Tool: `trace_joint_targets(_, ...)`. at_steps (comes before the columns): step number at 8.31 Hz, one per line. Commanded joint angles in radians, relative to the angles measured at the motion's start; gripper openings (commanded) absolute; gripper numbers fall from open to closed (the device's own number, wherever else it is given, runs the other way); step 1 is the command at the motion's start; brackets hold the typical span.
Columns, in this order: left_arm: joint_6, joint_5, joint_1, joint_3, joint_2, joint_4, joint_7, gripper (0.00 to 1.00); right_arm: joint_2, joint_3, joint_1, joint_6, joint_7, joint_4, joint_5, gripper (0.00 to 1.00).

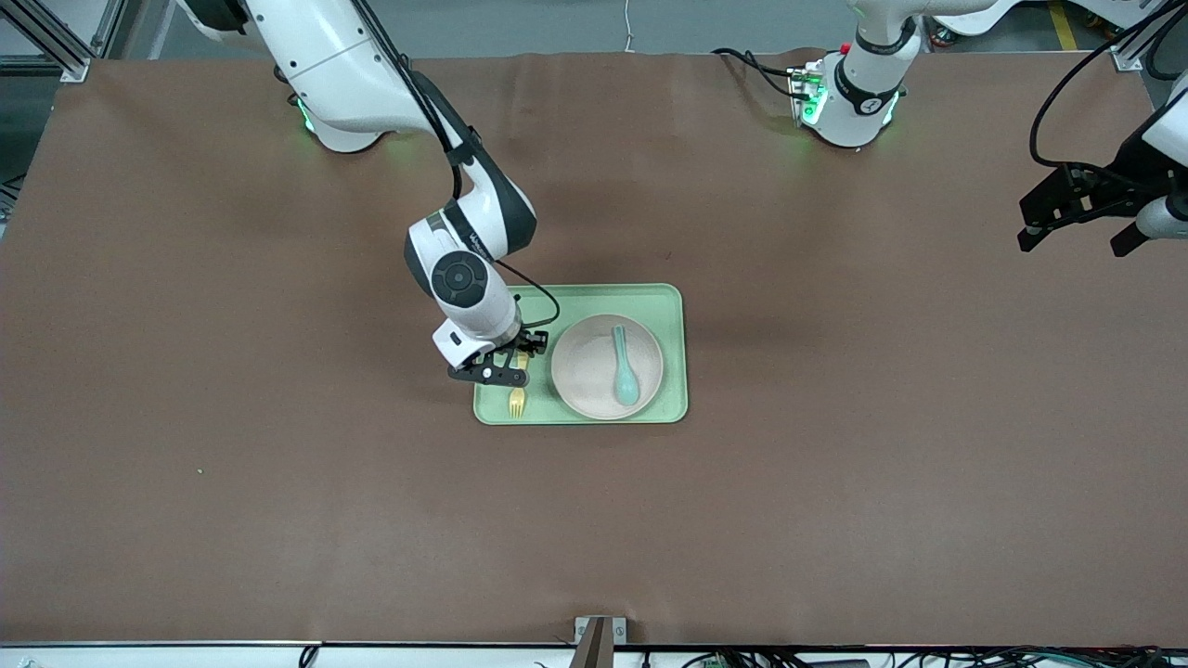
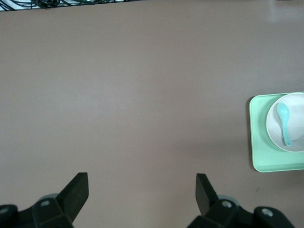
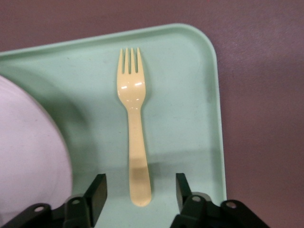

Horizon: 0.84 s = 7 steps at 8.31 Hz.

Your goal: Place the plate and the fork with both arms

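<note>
With the fork (image 3: pixel 134 128) lying flat on the green tray (image 1: pixel 673 357) beside the plate (image 1: pixel 594 371) at the frame's centre, the right end effector (image 3: pixel 137 192), fingers spread astride its handle, should rise straight up, while the left end effector (image 2: pixel 142 190) waits spread over bare table (image 1: pixel 835 482).

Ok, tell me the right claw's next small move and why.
Probably lift the right claw straight up off the tray. Its fingers stand apart on either side of the fork handle, and the fork lies flat on the tray beside the plate, apparently released.
</note>
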Motion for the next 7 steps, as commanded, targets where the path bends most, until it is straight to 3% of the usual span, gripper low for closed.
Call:
trace_joint_targets(1, -0.019, -0.017, 0.011, 0.004, -0.007, 0.004, -0.001, 0.99, -0.221, 0.002, -0.091, -0.064, -0.059, -0.105, 0.011, 0.75)
trace_joint_targets(2, -0.019, -0.017, 0.011, 0.005, -0.003, 0.004, -0.002, 0.99, -0.314, 0.002, -0.136, -0.094, -0.076, -0.139, 0.006, 0.77)
trace_joint_targets(4, -0.019, -0.019, 0.009, 0.005, 0.005, 0.004, -0.002, 0.99, -0.508, -0.001, -0.278, -0.285, -0.152, -0.142, -0.034, 0.78)
trace_joint_targets(5, -0.019, -0.017, 0.009, 0.005, 0.005, 0.004, -0.002, 0.99, -0.601, 0.000, -0.375, -0.393, -0.271, -0.135, -0.034, 0.81)
trace_joint_targets(6, -0.019, -0.017, 0.009, 0.005, 0.005, 0.006, 0.001, 0.99, -0.664, -0.003, -0.473, -0.502, -0.432, -0.107, -0.034, 0.93)
trace_joint_targets(7, -0.018, -0.017, 0.009, 0.005, 0.005, 0.006, -0.005, 0.99, -0.679, -0.003, -0.580, -0.636, -0.614, -0.032, -0.032, 0.98)
